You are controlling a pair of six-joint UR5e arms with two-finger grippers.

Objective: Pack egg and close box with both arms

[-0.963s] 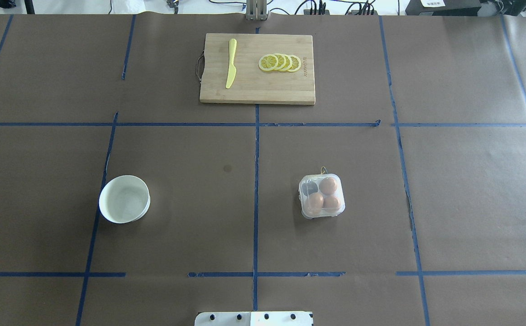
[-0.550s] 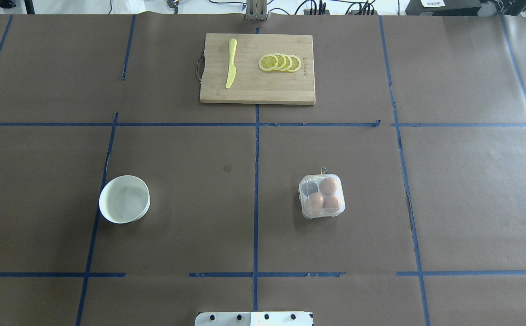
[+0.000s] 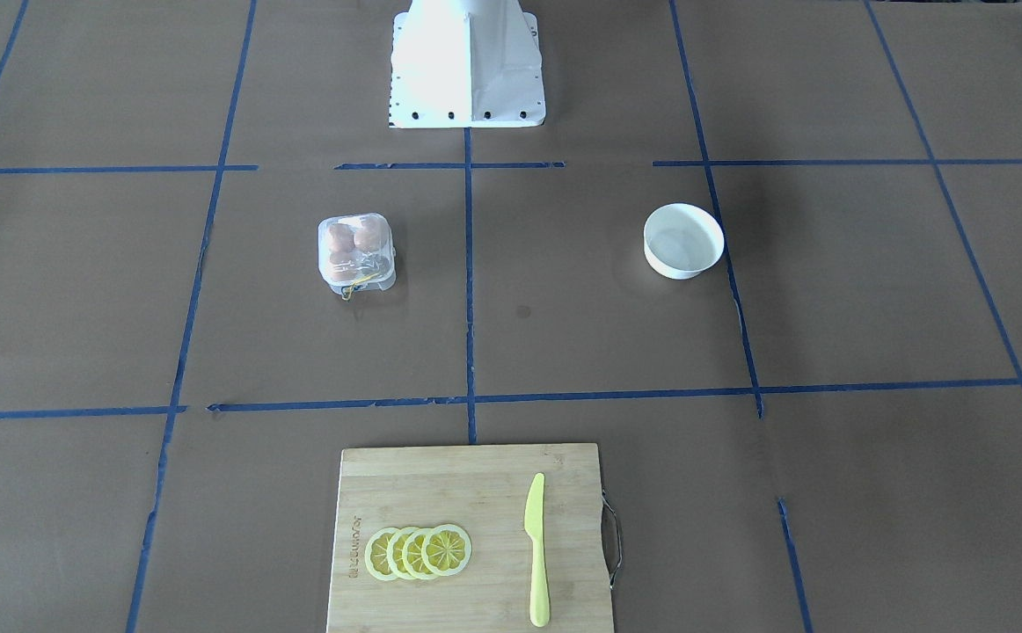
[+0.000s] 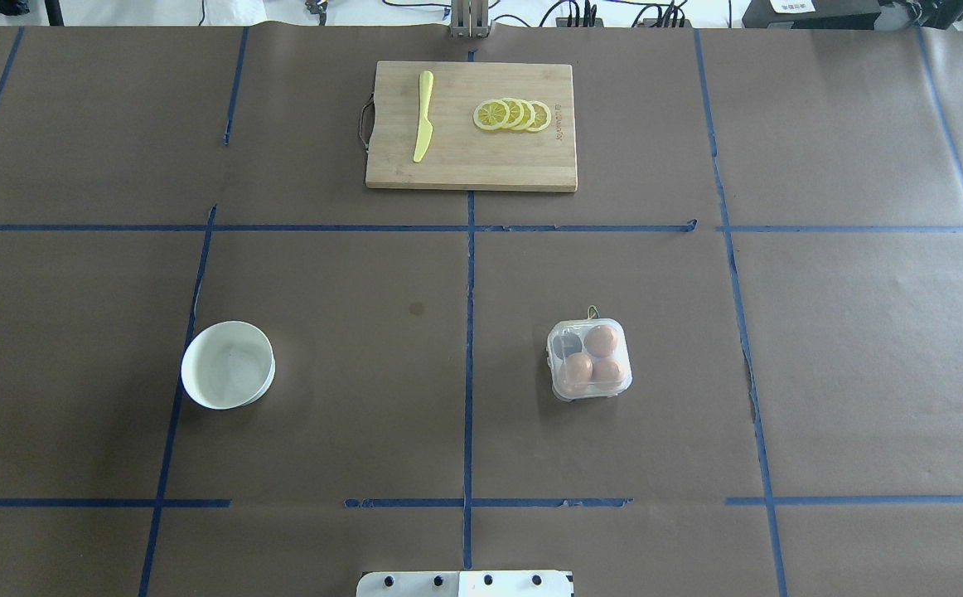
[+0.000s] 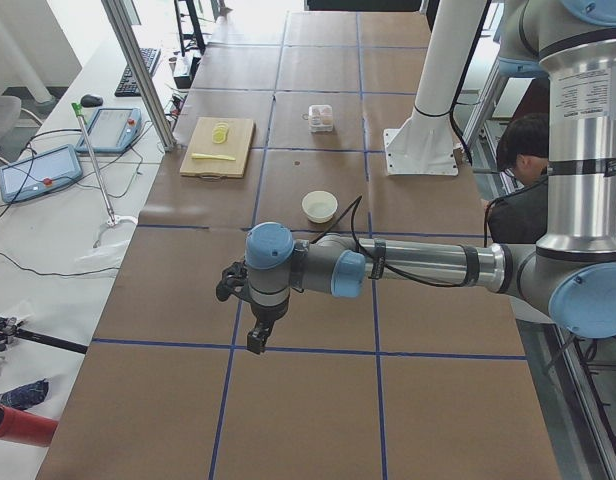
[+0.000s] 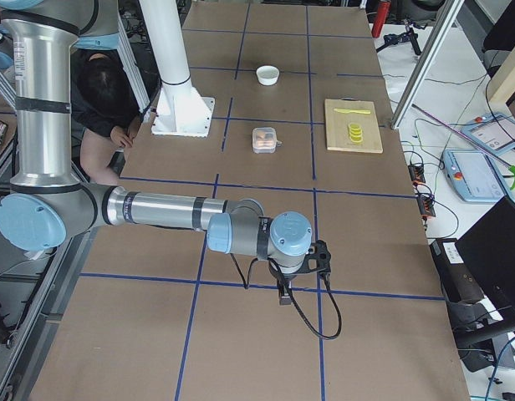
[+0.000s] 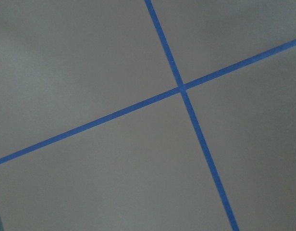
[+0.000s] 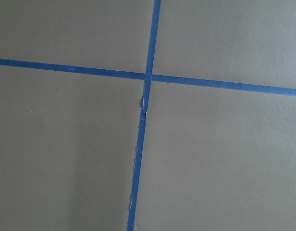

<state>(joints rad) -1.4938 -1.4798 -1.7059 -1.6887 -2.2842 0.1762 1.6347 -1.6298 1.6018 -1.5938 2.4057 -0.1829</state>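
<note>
Seen from overhead, the box sits around 4 o'clock from the table's middle. It's got three eggs inside and the 10 o'clock cell is empty. The white bowl is off at 8 o'clock and the cutting board at 12. The left gripper and right gripper hang over brown paper at opposite table ends, well away from the box. Honestly can't tell if either is open or closed.

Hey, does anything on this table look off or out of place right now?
One thing: the box holds three eggs and its fourth cell is empty, yet no loose egg shows in any view, and the white bowl looks empty. Otherwise only the blue tape is slightly frayed.
</note>
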